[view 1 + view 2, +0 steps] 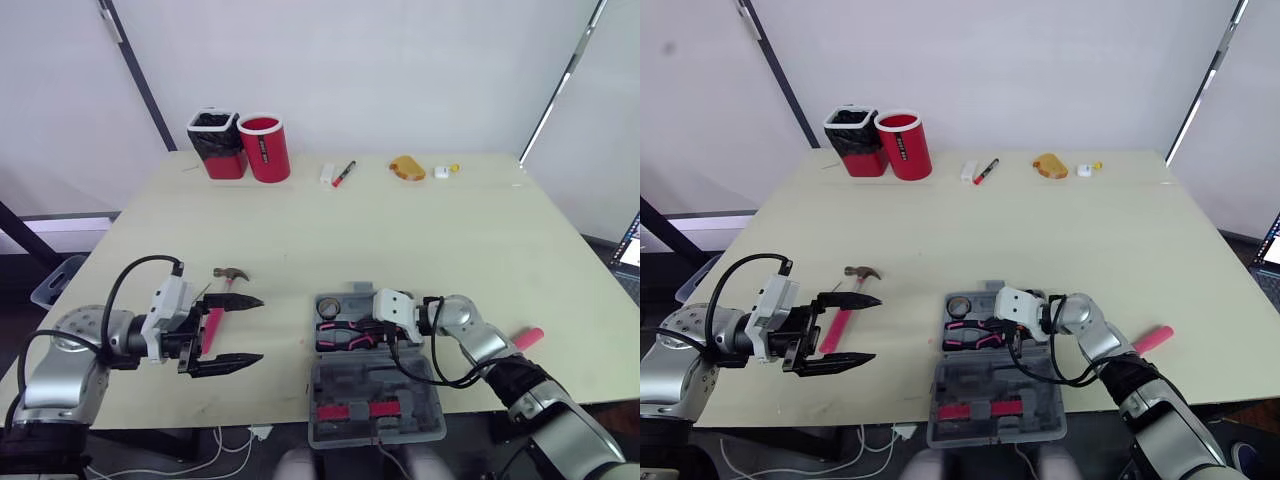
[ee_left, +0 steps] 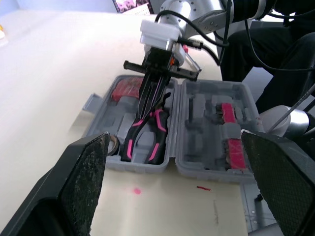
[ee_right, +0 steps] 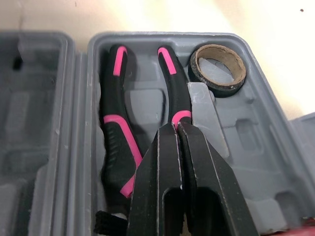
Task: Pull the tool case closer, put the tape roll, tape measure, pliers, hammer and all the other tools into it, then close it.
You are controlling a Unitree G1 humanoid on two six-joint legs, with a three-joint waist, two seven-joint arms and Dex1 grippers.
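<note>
The grey tool case (image 1: 425, 425) lies open at the table's front edge. Black-and-pink pliers (image 3: 115, 132) lie in its far half, beside a tape roll (image 3: 218, 63). My right gripper (image 3: 176, 129) is shut, with its tips pressed on one pliers handle; the same gripper (image 2: 153, 101) is seen reaching down into the case. The pink-handled hammer (image 1: 213, 322) lies on the table to the left of the case. My left gripper (image 1: 240, 333) stands wide open well above the table, with nothing held.
A pink handle (image 1: 527, 337) lies behind my right arm near the front right edge. Pink pieces (image 1: 350, 410) sit in the case's near half. Far back stand a red cup (image 1: 265, 148), a black bin (image 1: 217, 143), a marker (image 1: 343, 173) and small items (image 1: 407, 167).
</note>
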